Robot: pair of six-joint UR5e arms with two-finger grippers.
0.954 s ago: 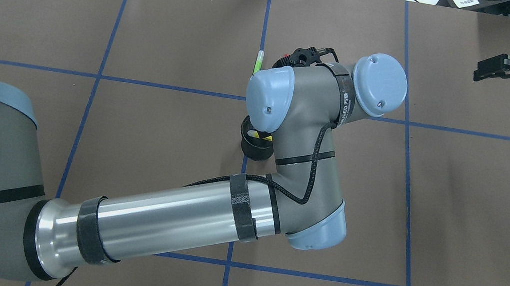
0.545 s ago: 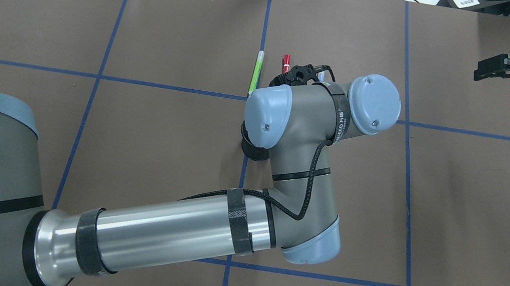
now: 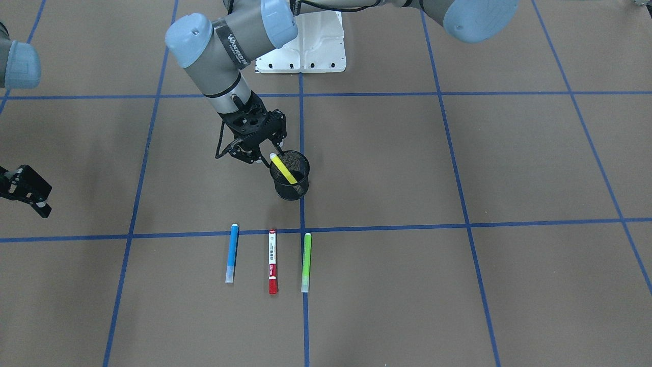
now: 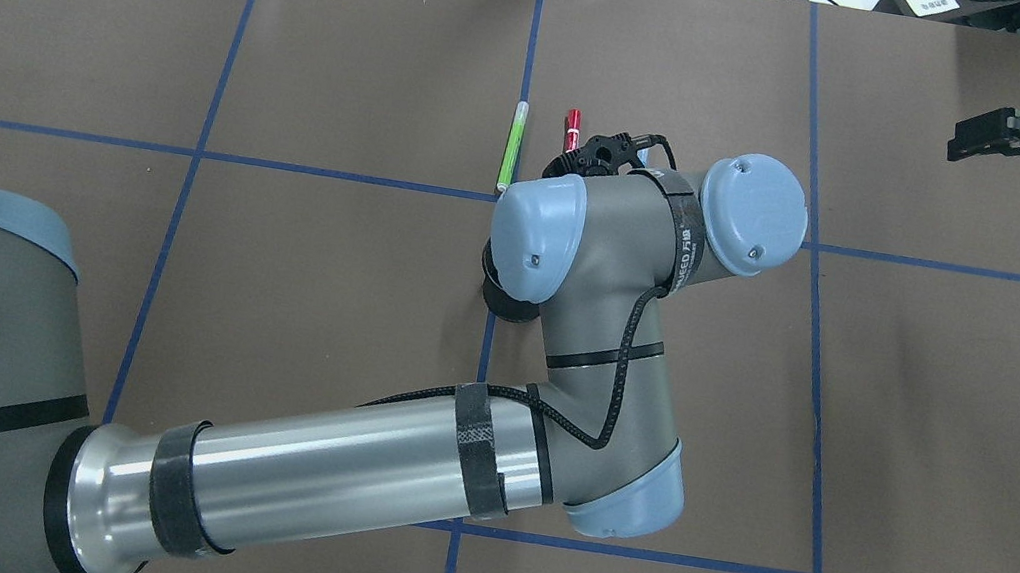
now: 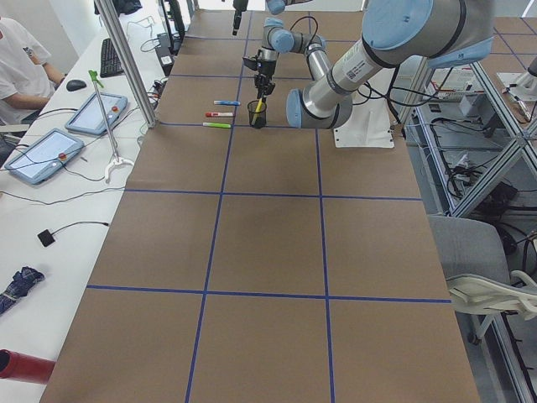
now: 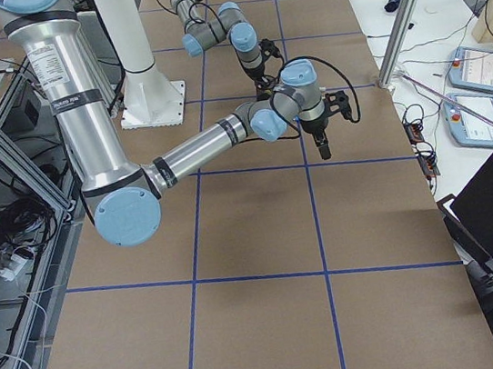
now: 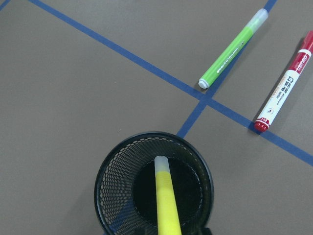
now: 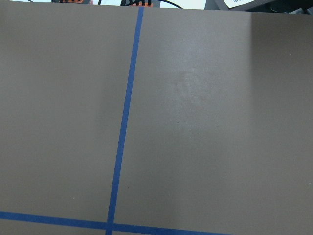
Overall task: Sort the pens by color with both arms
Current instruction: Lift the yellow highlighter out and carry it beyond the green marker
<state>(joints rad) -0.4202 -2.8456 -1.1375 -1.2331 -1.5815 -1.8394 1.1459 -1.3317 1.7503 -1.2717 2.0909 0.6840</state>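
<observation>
The blue pen (image 3: 232, 253), the white pen with a red cap (image 3: 273, 261) and the green pen (image 3: 306, 262) lie side by side on the table. The yellow pen (image 3: 283, 169) leans inside a black mesh cup (image 3: 291, 191). My left gripper (image 3: 262, 158) hovers at the cup's rim, open, with the yellow pen's upper end between its fingers. The left wrist view looks down on the yellow pen (image 7: 166, 200), the green pen (image 7: 234, 49) and the red-capped pen (image 7: 283, 85). My right gripper (image 4: 961, 144) is open and empty, far off to the right.
The white mounting base (image 3: 305, 46) sits at the robot's edge of the table. Blue tape lines (image 3: 387, 226) divide the brown table cover into squares. In the overhead view the left wrist hides the blue pen and most of the cup (image 4: 502, 304).
My left wrist has drawn back from over the row of pens toward the cup, uncovering the red cap and more of the green pen. The right arm has not moved.
</observation>
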